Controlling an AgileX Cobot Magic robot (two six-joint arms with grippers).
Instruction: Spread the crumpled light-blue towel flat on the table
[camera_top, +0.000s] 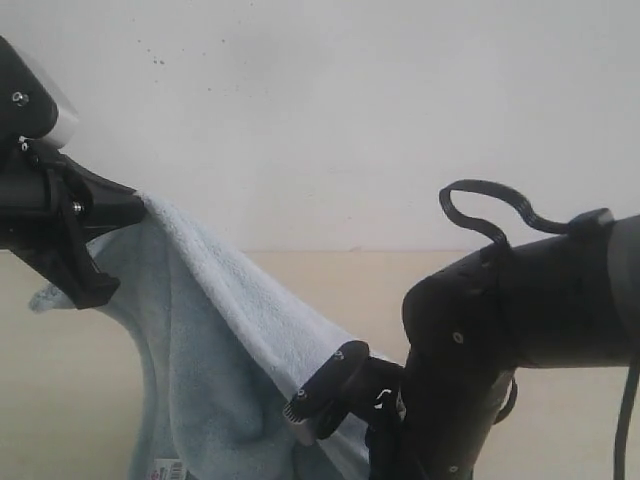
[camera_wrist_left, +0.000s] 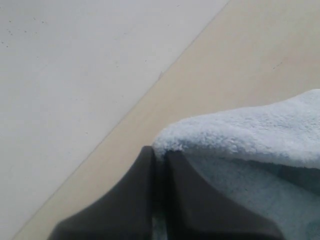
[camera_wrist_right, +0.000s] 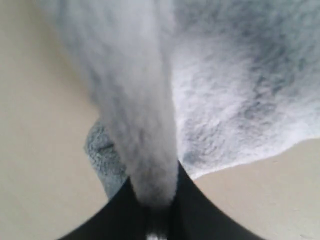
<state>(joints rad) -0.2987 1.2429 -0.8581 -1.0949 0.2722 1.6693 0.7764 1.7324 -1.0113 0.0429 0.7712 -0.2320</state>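
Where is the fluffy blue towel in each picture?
Exterior view: the towel hangs left of centre, down to the bottom edge.
Left wrist view: towel at lower right, pinched by the left hand.
Right wrist view: towel across the top, one fold pinched by the right hand.
Shared landmark: the beige table.

Smooth pale beige table (camera_top: 340, 280) (towel (camera_top: 220, 340) contact with it unclear).
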